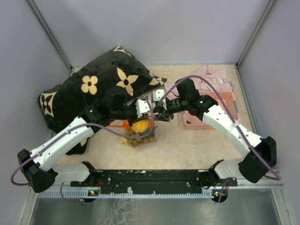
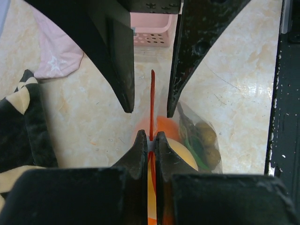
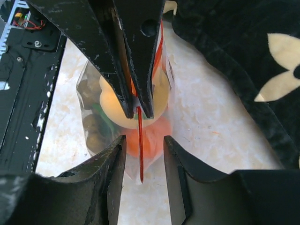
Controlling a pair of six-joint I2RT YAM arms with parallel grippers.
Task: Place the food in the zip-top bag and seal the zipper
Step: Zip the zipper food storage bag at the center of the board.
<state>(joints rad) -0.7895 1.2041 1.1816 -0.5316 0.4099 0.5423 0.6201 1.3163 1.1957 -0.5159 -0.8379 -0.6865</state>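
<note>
The bag [image 1: 136, 137] sits on the counter [image 1: 187, 145] just off the near right edge of the black flowered cushion [image 1: 93, 89]. It is full: a pale lemon [image 3: 110, 105], an orange fruit [image 3: 154, 136] and brownish-green grapes [image 2: 206, 136] show through the clear plastic. The zipper [image 2: 152, 93] stands on top of the bag, edge-on to both wrist cameras. Its long axis runs level, pointing away from the cushion toward the right arm.

The left pincer [image 2: 151, 138] is closed on the zipper, with its tips pressed against both faces of the strip. The right pincer [image 3: 143, 140] is open. Its fingers [image 3: 117, 154] straddle the strip's free end on the side away from the cushion, and neither one touches it.
</note>
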